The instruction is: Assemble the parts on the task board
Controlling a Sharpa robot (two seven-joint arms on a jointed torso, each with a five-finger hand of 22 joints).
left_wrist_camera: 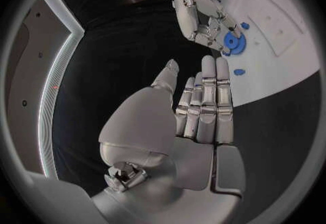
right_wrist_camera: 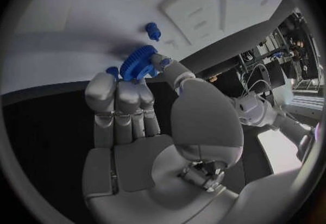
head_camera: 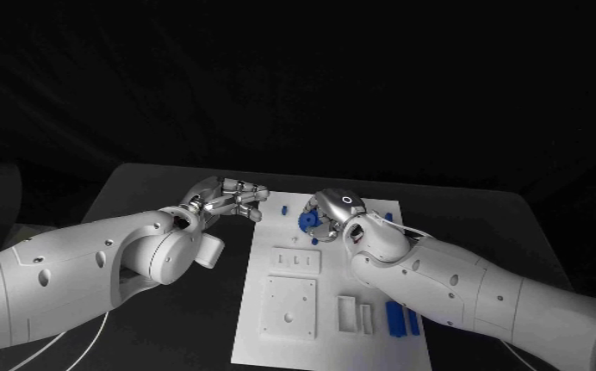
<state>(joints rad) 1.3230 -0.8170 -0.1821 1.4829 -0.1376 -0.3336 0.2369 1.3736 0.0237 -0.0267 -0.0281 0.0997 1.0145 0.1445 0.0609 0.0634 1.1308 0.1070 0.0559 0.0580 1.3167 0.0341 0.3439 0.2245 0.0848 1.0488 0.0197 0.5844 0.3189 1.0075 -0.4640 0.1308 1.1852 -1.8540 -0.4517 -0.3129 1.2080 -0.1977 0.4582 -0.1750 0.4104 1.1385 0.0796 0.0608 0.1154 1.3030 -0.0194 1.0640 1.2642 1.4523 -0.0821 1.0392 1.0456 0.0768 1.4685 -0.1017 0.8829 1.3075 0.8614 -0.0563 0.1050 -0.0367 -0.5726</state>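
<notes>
The white task board (head_camera: 288, 319) lies in the middle of the black table. My right hand (head_camera: 329, 213) is over the board's far end and pinches a blue gear (right_wrist_camera: 138, 62) between thumb and fingers; the gear (left_wrist_camera: 232, 42) also shows under those fingers in the left wrist view. A small blue peg (right_wrist_camera: 152, 30) stands on the board just on the near side of the gear. My left hand (head_camera: 228, 197) hovers off the board's far left corner over the black table, fingers (left_wrist_camera: 207, 99) straight and together, holding nothing. Two long blue parts (head_camera: 400, 319) lie at the board's near right.
The board carries raised white blocks (head_camera: 297, 262) and a square plate (head_camera: 291, 306) along its middle, plus two white slotted pieces (head_camera: 354, 314). Small blue pegs (head_camera: 284, 210) stand near its far edge. Black table (head_camera: 162, 182) surrounds the board on both sides.
</notes>
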